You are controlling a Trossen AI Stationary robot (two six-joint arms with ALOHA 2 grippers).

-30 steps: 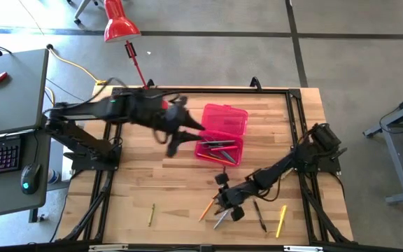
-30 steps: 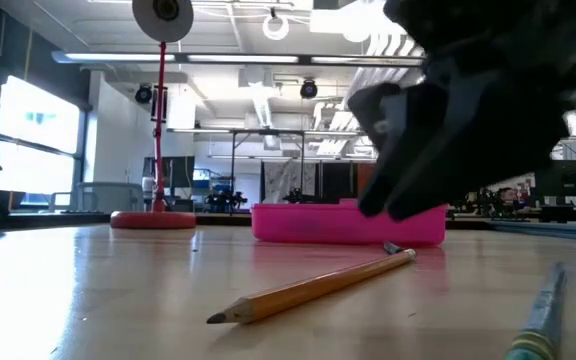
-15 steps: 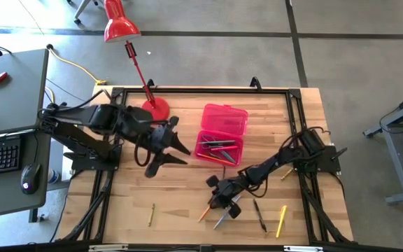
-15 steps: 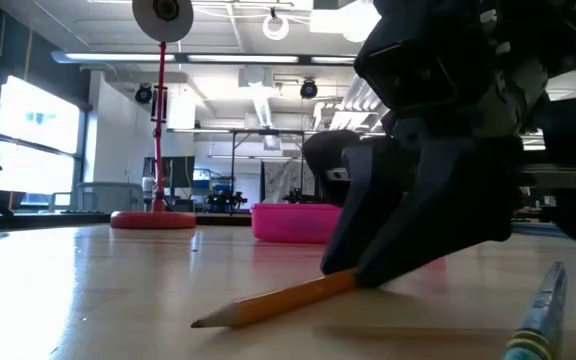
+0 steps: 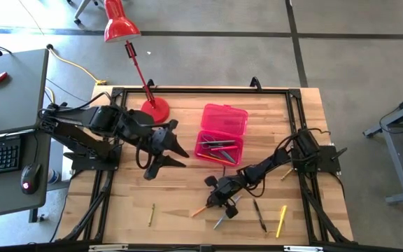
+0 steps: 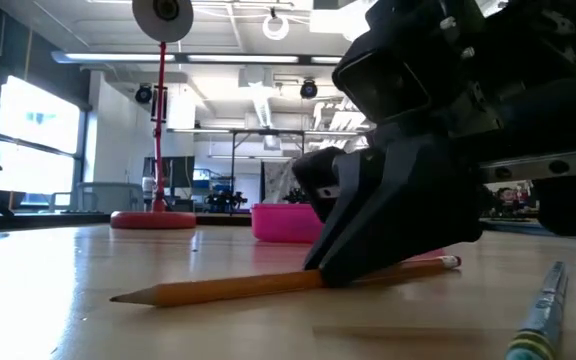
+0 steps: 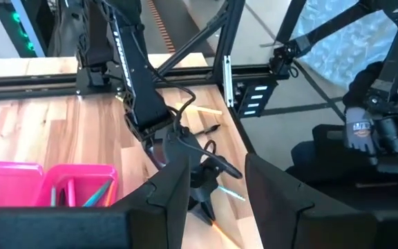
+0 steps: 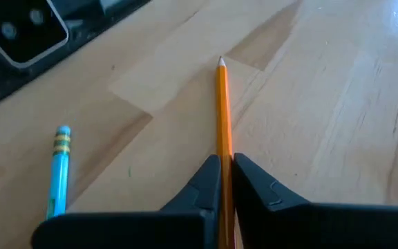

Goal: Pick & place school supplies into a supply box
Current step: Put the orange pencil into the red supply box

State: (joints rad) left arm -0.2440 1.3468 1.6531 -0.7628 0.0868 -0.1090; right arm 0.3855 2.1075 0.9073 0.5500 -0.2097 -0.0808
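Note:
My right gripper is low over the near middle of the table, shut on an orange pencil. That pencil lies flat, point toward the table's left. My left gripper hovers open, left of the pink supply box. The box stands with its lid laid back, and its tray holds several pens. It also shows in the left wrist view, which looks past open fingers. A blue-grey pencil, a dark pen, a yellow pencil and a green pencil lie loose. My right gripper pinches the orange pencil's shaft between its two fingers, about midway along it. The fingers slant down from the table's right, roughly along the pencil. The pencil lies on the wood, its point ahead of the fingers.
A red desk lamp stands with its round base at the far left of the table, its head beyond the far edge. A black frame rims the table. Bare wood lies between the two grippers.
My right gripper came down onto the orange pencil and shut on it. The pencil swung round, its point now farther left. My left gripper drew back from the pink box toward the table's left and near side.

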